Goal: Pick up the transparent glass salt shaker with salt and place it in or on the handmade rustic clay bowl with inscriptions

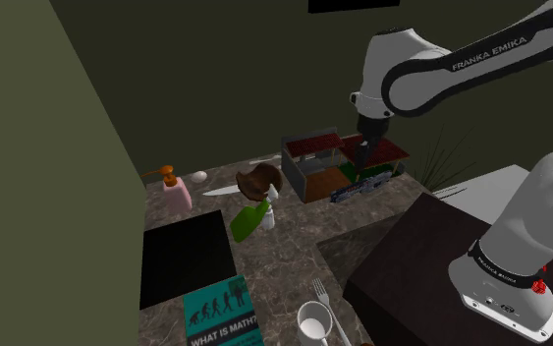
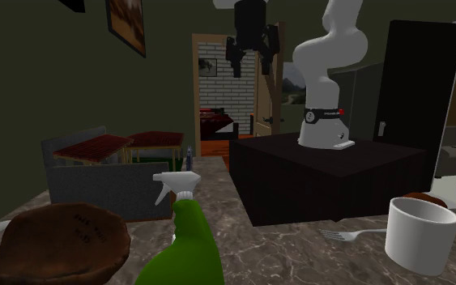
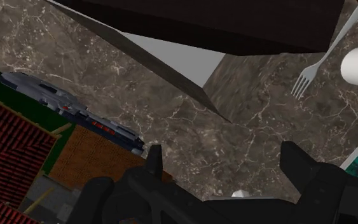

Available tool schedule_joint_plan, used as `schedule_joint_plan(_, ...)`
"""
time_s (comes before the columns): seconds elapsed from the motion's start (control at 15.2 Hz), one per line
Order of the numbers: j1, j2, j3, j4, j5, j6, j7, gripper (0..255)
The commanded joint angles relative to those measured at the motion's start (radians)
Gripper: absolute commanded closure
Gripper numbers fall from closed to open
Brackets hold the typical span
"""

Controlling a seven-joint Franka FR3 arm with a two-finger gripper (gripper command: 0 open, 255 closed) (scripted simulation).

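Observation:
The brown clay bowl (image 1: 258, 180) sits on the marble counter, and it looms at the lower left of the second exterior view (image 2: 52, 241). A small pale shaker (image 1: 268, 219) stands just in front of the bowl, against a green spray bottle (image 1: 248, 220). My gripper (image 1: 362, 155) hangs high above a toy house (image 1: 323, 162), well to the shoulder view's right of the bowl. Its black fingers (image 3: 153, 163) stand apart with nothing between them, so the gripper (image 3: 225, 162) is open. From across the counter the gripper (image 2: 250, 61) shows up near the ceiling.
A dark blue toy ship (image 3: 69, 109) lies beside the house. A pink soap dispenser (image 1: 176, 191), a flat black square, a teal book (image 1: 223, 315), a white mug (image 1: 315, 321) and a fork (image 1: 327, 303) share the counter. The dark stand (image 1: 431, 265) borders it.

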Motion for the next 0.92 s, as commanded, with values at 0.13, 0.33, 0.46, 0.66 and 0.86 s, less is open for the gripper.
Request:
schedule_joint_plan(0.13, 0.019, 0.16, 0.011, 0.006, 0.008, 0.199, -0.036, 0)
schedule_joint_plan(0.33, 0.031, 0.28, 0.019, 0.033, 0.011, 0.322, -0.063, 0)
schedule_joint_plan(0.46, 0.039, 0.362, 0.024, 0.059, 0.011, 0.399, -0.081, 0)
schedule_joint_plan(0.66, 0.049, 0.485, 0.033, 0.109, 0.008, 0.502, -0.106, 0)
schedule_joint_plan(0.86, 0.059, 0.606, 0.042, 0.171, -0.002, 0.591, -0.127, 0)
